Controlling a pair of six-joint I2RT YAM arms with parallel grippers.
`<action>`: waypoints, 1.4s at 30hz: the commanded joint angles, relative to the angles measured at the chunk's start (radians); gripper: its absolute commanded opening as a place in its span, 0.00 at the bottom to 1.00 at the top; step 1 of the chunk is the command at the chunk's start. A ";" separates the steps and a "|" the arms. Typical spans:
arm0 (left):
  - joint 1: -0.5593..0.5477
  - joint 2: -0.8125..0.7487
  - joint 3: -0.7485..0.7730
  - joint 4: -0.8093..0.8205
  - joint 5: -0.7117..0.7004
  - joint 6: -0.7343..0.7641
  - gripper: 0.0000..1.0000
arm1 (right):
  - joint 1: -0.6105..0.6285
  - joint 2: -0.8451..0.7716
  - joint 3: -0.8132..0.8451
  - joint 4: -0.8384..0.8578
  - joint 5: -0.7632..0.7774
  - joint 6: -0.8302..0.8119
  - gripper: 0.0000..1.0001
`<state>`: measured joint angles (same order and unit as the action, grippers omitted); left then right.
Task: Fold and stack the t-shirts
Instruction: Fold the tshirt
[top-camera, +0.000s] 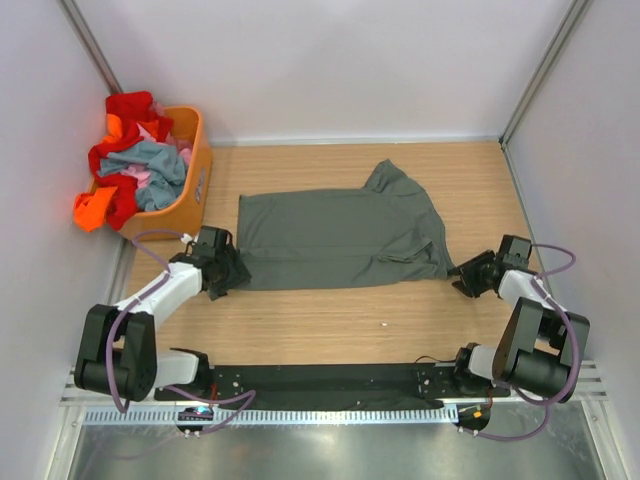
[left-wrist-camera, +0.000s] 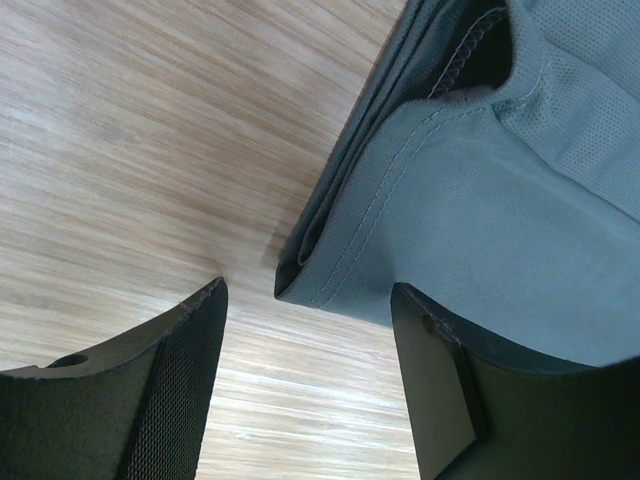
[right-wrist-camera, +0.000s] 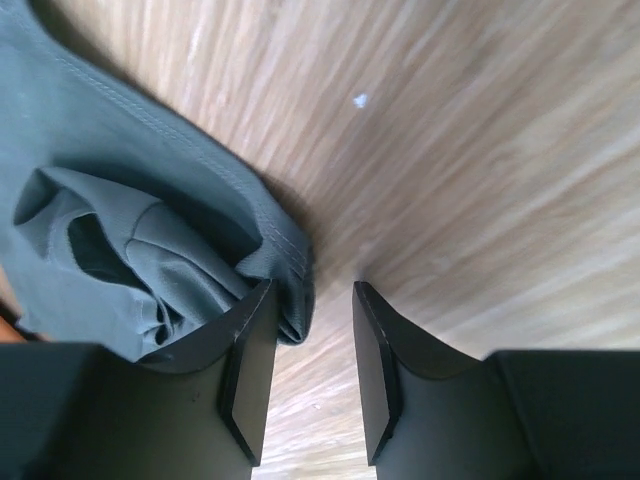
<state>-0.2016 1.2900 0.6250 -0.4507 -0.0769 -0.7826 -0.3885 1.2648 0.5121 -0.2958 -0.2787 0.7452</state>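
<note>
Both arms reach low over the table (top-camera: 330, 335), forearms angled inward. The left gripper (top-camera: 232, 270) gapes wide around the near-left corner of the dark grey t-shirt (top-camera: 340, 235), not pinching it. The right gripper (top-camera: 458, 276), narrow but unclosed, has the shirt's near-right fold against one finger. The shirt lies flat mid-table. The other t-shirts (top-camera: 140, 165) fill the orange basket (top-camera: 196, 175) at the far-left corner.

Left arm (top-camera: 165, 290) reaches forward from its base, forearm angled inward, wrist down low. Left gripper (top-camera: 235, 272) points to the right, jaws wide apart with nothing pinched between them. On the other side, the right arm (top-camera: 525, 300) is folded tighter, elbow close to its base. Right gripper (top-camera: 462, 275) faces left, jaws narrow, with a clear gap between the fingers (right-wrist-camera: 245, 370).
</note>
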 joint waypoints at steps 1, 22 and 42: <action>0.002 0.008 -0.008 0.053 -0.014 -0.012 0.67 | 0.008 0.013 -0.043 0.104 -0.073 0.043 0.41; 0.001 0.063 -0.027 0.130 -0.001 -0.032 0.00 | 0.037 0.091 -0.049 0.199 -0.099 0.023 0.01; 0.002 -0.106 0.016 -0.098 -0.103 -0.026 0.00 | -0.035 -0.093 0.080 -0.157 0.130 -0.141 0.01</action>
<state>-0.2020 1.2121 0.6395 -0.5137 -0.1478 -0.8085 -0.4088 1.1786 0.5789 -0.4240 -0.2241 0.6418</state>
